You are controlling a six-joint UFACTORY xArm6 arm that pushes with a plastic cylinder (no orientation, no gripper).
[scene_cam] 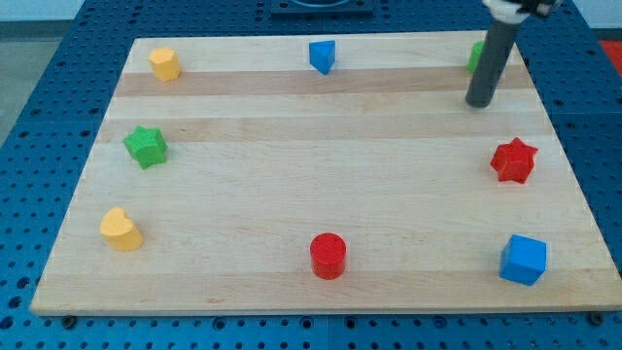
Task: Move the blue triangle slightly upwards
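Observation:
The blue triangle (323, 55) lies near the top edge of the wooden board (311, 224), about the middle of the view. My tip (478, 102) rests on the board at the view's upper right, far to the right of the blue triangle and a little lower. The dark rod rises from it and partly hides a green block (475, 55) behind it, whose shape I cannot make out.
A yellow hexagon-like block (164, 64) sits at top left, a green star (146, 147) at left, a yellow heart (120, 229) at lower left, a red cylinder (328, 256) at bottom middle, a blue cube (524, 259) at lower right, a red star (513, 160) at right.

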